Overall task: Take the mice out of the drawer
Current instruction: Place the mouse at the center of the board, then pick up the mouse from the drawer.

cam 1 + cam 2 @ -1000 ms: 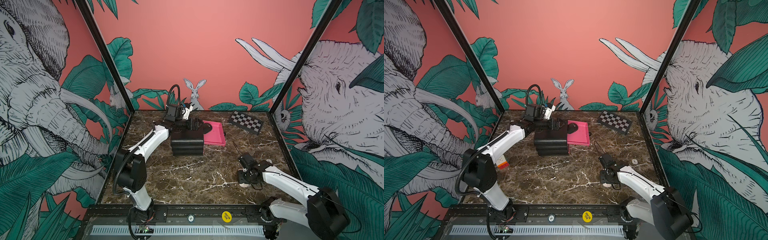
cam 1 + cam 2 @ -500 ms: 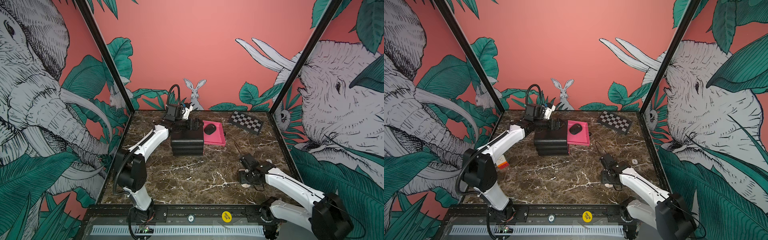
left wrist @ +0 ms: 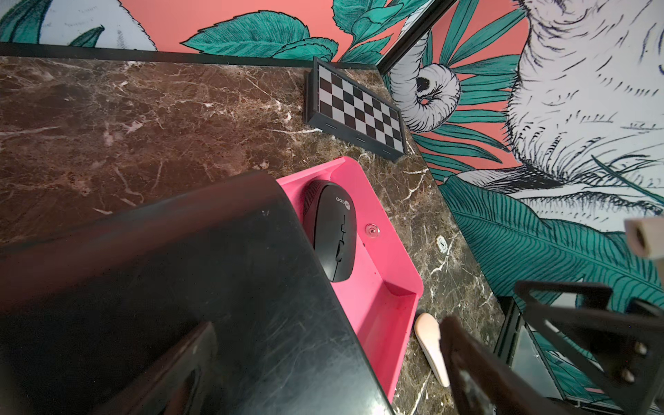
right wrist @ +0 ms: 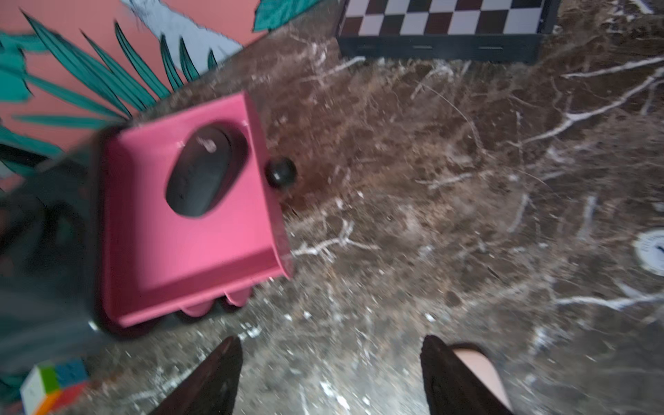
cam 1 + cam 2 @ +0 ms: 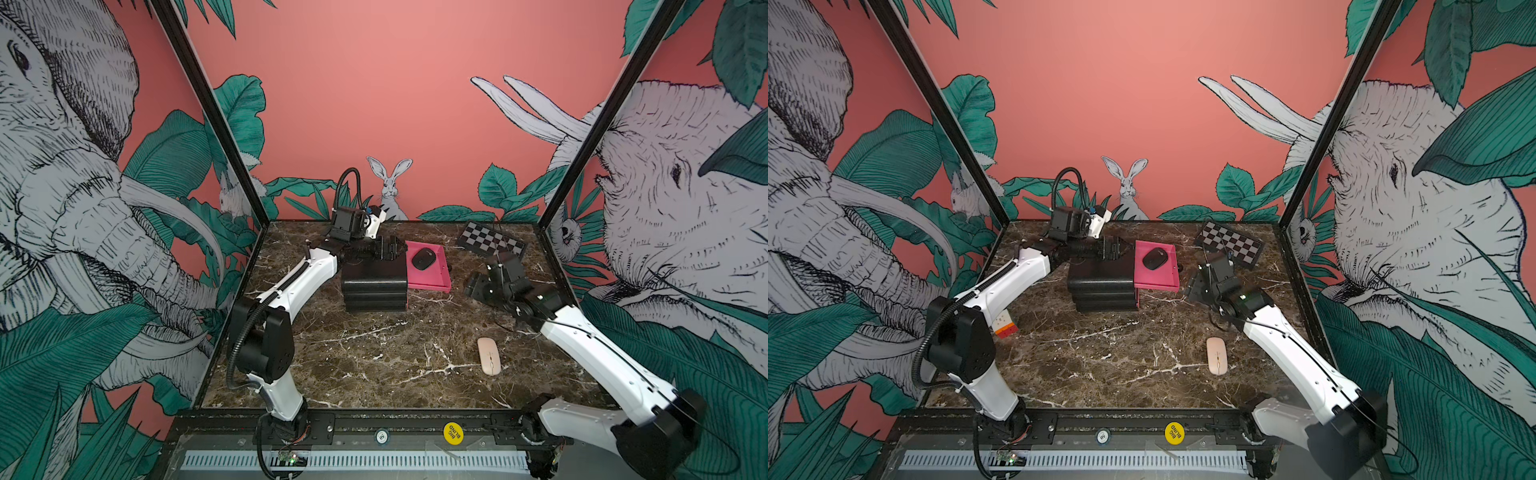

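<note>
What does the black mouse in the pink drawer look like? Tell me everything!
The black oval plastic computer mouse is smooth and matte, with a scroll wheel down its middle and a small pale logo near one end. It lies flat, top up, on the floor of the open pink drawer. Nothing else touches it.

The bench [image 5: 374,353] looks like polished brown marble with white veins. The drawer [image 3: 373,309] is smooth pink plastic with a soft sheen, and its cabinet [image 3: 179,287] is glossy black plastic marked by fine scratches. The black mouse [image 3: 334,233] is matt plastic with a stippled side; the pale mouse [image 5: 488,356] looks smooth and satiny.
</note>
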Robot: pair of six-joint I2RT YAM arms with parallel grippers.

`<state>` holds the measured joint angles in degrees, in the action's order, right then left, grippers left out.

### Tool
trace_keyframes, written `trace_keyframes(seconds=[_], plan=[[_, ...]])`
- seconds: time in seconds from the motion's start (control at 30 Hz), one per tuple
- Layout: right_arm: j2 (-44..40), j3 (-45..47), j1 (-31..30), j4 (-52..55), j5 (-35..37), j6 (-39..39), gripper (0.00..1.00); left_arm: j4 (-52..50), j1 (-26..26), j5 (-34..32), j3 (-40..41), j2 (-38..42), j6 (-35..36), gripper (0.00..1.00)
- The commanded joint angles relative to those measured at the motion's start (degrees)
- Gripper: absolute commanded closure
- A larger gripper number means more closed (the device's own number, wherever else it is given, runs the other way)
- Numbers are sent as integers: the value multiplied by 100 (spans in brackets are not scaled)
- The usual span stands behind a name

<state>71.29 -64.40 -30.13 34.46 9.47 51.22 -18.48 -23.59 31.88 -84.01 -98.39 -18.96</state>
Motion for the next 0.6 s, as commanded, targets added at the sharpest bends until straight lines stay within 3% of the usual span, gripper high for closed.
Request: trace_keyframes(seconds=[0.0, 0.23, 0.57], plan=[[864, -656, -142, -696, -10, 826, 23, -549, 4, -72, -2, -68, 44, 1], [2654, -2555, -221, -501, -170, 820, 22, -547, 13, -64, -2, -67, 78, 1], [3468, -3123, -298, -160, 15, 1399, 22, -394, 48, -53, 21, -70, 50, 1]])
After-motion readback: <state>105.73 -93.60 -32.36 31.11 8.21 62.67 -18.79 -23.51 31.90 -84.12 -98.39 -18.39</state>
